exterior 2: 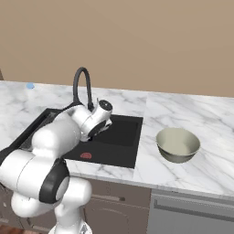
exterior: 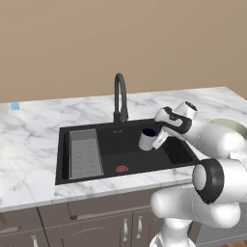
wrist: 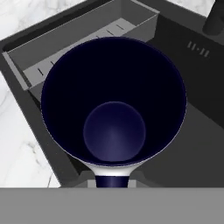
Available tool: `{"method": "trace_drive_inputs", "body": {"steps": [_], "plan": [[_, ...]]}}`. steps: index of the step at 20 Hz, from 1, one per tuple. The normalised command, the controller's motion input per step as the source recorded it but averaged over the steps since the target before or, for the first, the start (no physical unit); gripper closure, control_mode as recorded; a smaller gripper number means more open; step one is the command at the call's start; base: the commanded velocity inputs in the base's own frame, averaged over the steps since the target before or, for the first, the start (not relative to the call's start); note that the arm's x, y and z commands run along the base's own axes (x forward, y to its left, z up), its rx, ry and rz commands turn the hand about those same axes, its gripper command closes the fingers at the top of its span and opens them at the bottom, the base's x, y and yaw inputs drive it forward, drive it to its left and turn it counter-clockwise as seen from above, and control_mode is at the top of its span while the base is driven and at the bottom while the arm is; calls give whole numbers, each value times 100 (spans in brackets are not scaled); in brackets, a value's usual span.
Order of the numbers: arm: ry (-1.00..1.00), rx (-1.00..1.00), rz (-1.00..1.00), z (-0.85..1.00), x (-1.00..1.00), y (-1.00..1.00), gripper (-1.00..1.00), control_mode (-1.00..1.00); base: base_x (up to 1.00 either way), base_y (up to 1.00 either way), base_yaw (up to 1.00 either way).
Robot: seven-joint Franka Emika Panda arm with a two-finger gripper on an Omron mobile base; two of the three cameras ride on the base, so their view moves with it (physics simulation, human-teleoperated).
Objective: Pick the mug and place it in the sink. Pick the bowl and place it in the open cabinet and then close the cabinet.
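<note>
- Left base view: the end effector (exterior: 157, 139) was closed on the mug (exterior: 147, 139), gripping it by the handle. The mug hung over the black sink (exterior: 181, 153), to the right of the grey drain tray (exterior: 85, 154) and of the black faucet (exterior: 119, 99). A red drain mark (exterior: 122, 169) lay on the basin floor near the front wall. The marble desk (exterior: 29, 140) surrounded the sink.
- Right base view: the pale bowl (exterior 2: 178, 144) stood upright on the desk (exterior 2: 205, 132), to the right of the sink (exterior 2: 123, 137) and well apart from it. The arm reached over the basin.
- Hand view: the mug (wrist: 114, 100) showed its dark navy inside, with the drain tray (wrist: 87, 39) and sink floor (wrist: 197, 144) beyond it.
</note>
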Motion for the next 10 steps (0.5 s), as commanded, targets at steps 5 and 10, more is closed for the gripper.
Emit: {"method": "trace_drive_inputs", "body": {"steps": [5, 10], "plan": [[4, 5, 0, -3, 25, -12, 100, -100, 0, 0, 0], [0, 0, 0, -4, 37, 0, 100, -100, 0, 0, 0]]}}
